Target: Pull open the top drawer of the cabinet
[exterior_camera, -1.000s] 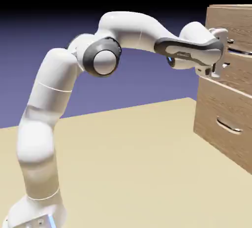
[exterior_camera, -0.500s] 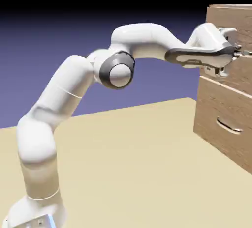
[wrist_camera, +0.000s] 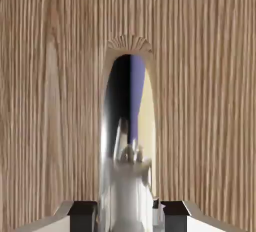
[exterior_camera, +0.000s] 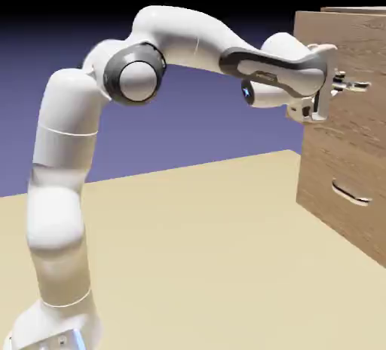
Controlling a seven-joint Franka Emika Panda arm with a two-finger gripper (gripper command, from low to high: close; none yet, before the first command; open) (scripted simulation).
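step: pulling, judged | gripper (exterior_camera: 348,84) clamped on handle (wrist_camera: 125,141), which fills the gap between both fingertips (wrist_camera: 83,211) | top drawer (exterior_camera: 343,54) at cabinet (exterior_camera: 339,175) top, front proud of lower panel | next: straight pull away from cabinet, grip kept

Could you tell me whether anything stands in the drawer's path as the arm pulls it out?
Nothing visible does. The gripper is at the top drawer's handle, and only the arm itself and bare table lie in front of the cabinet.
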